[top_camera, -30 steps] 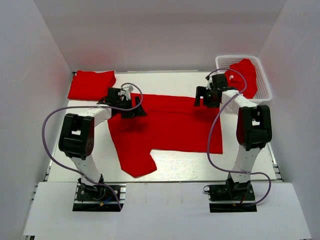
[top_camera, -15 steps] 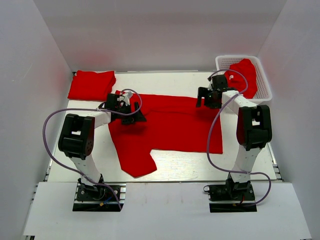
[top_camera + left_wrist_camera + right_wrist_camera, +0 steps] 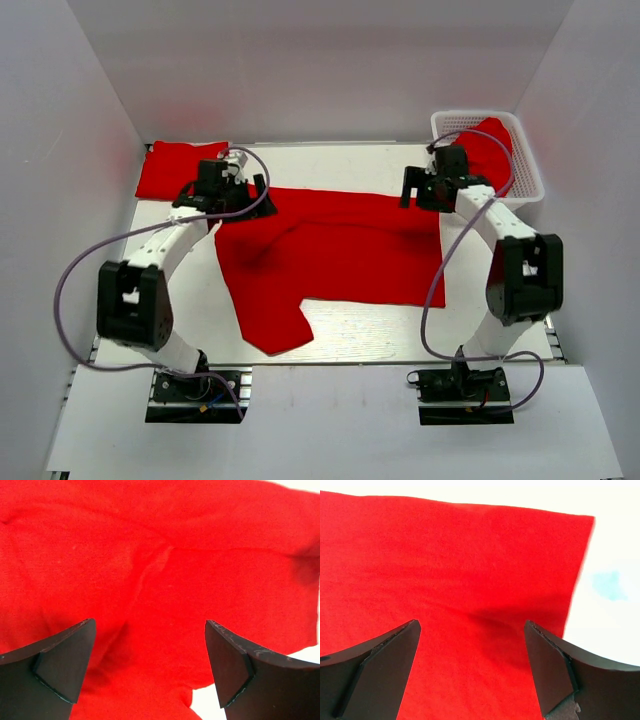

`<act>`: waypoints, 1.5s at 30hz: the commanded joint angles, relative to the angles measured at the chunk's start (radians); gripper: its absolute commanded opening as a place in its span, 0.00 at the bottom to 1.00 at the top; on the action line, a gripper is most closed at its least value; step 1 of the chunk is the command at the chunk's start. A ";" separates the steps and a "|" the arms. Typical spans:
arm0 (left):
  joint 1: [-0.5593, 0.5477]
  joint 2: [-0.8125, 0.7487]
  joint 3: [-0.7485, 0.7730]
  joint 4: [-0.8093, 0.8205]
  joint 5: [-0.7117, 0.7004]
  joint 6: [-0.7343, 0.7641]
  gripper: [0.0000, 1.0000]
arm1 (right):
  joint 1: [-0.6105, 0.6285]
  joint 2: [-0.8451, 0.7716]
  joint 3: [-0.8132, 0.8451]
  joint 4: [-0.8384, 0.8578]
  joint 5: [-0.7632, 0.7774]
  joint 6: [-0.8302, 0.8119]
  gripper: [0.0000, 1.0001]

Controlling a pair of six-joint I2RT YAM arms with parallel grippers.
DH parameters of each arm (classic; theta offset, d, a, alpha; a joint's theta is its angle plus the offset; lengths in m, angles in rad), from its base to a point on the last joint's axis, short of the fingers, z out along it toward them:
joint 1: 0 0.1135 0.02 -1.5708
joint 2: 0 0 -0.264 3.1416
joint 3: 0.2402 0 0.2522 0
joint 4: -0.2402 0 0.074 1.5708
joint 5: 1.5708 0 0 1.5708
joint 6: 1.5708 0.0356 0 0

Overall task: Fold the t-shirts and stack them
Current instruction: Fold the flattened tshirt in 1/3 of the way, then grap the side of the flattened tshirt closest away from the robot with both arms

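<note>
Big red t-shirt (image 3: 340, 250) spread out flat across the middle of the white surface (image 3: 360, 330). It is plain and bright and lies sideways, its straight hem edge toward the right. One short sleeve sticks out toward the near edge on the left. There is a long soft crease from the left part across the middle toward the right, and the rest looks smooth.

Left tool (image 3: 150, 622) is over the far left corner of the shirt, fingers (image 3: 65, 665) spread wide with nothing between them. In the wrist view, red cloth fills the space under and ahead of the jaws, with a wrinkle running through it. The tips are up clear of the fabric.

Right tool (image 3: 471, 623) is at the far right corner, also gaping wide and gripping nothing. Its wrist view shows the cloth's straight edge and corner just ahead and to the right, with bare white surface past it.

A second t-shirt, the folded shirt (image 3: 175, 168), sits in the far left corner of the surface, just beyond the left tool. It is a neat red rectangle. A third, the bunched shirt (image 3: 490, 150), is heaped in the white lattice basket (image 3: 528, 188) at the far right, close behind the right tool.
</note>
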 commanded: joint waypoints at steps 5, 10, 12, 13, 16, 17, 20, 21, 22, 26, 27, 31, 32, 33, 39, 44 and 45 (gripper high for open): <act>-0.014 -0.272 -0.159 -0.198 -0.157 -0.084 1.00 | -0.007 -0.251 -0.211 -0.049 0.199 0.204 0.90; -0.098 -0.438 -0.282 -0.297 -0.218 -0.113 1.00 | -0.007 -0.452 -0.376 -0.015 0.259 0.291 0.90; -0.150 -0.462 -0.291 -0.369 -0.249 -0.104 1.00 | -0.009 -0.515 -0.435 -0.025 0.257 0.316 0.90; -0.167 -0.476 -0.308 -0.418 -0.249 -0.113 1.00 | -0.007 -0.533 -0.449 -0.040 0.253 0.331 0.90; -0.239 -0.536 -0.368 -0.483 -0.217 -0.150 1.00 | -0.009 -0.564 -0.522 -0.066 0.263 0.339 0.90; -0.259 -0.548 -0.392 -0.501 -0.197 -0.183 1.00 | -0.009 -0.567 -0.541 -0.087 0.268 0.350 0.90; -0.330 -0.559 -0.449 -0.575 -0.149 -0.251 1.00 | -0.010 -0.583 -0.561 -0.123 0.306 0.354 0.90; -0.347 -0.559 -0.461 -0.592 -0.149 -0.269 1.00 | -0.009 -0.590 -0.570 -0.129 0.315 0.356 0.90; -0.377 -0.559 -0.474 -0.615 -0.125 -0.282 1.00 | -0.012 -0.599 -0.573 -0.133 0.338 0.356 0.90; -0.452 -0.553 -0.474 -0.626 -0.103 -0.337 0.99 | -0.010 -0.622 -0.591 -0.140 0.372 0.364 0.90; -0.469 -0.538 -0.483 -0.626 -0.103 -0.346 0.97 | -0.009 -0.624 -0.593 -0.141 0.374 0.365 0.90; -0.535 -0.426 -0.483 -0.635 -0.112 -0.366 0.96 | -0.012 -0.622 -0.597 -0.146 0.375 0.377 0.90; -0.545 -0.413 -0.483 -0.617 -0.112 -0.375 0.94 | -0.009 -0.624 -0.599 -0.146 0.377 0.376 0.90; -0.554 -0.399 -0.472 -0.594 -0.125 -0.375 0.89 | -0.009 -0.622 -0.602 -0.144 0.380 0.376 0.90; -0.581 -0.355 -0.440 -0.529 -0.189 -0.385 0.76 | -0.009 -0.592 -0.605 -0.135 0.342 0.361 0.90; -0.611 -0.287 -0.452 -0.524 -0.223 -0.375 0.75 | -0.010 -0.584 -0.596 -0.147 0.354 0.341 0.90; -0.621 -0.274 -0.452 -0.512 -0.223 -0.375 0.73 | -0.010 -0.587 -0.597 -0.150 0.363 0.334 0.90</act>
